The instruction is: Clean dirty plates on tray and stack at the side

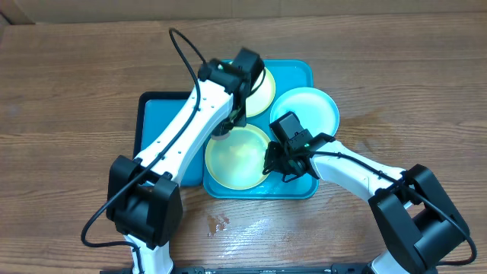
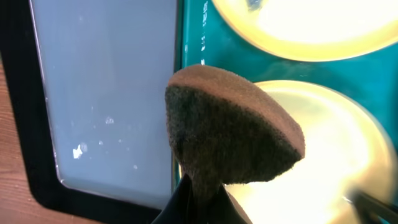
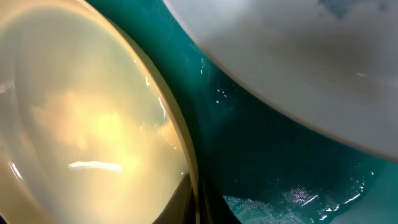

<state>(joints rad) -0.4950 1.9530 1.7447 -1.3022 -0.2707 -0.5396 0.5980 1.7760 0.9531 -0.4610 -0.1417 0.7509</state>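
Near yellow-green plate [image 1: 237,156] glossy w/ pale centre; L jaws clamp sponge [image 2: 230,134], R jaws pinch its rim.

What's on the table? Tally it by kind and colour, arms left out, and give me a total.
Yellow-green plates: 2
Teal plate: 1
Teal tray: 1
Blue tray: 1
Sponge: 1
Total: 6
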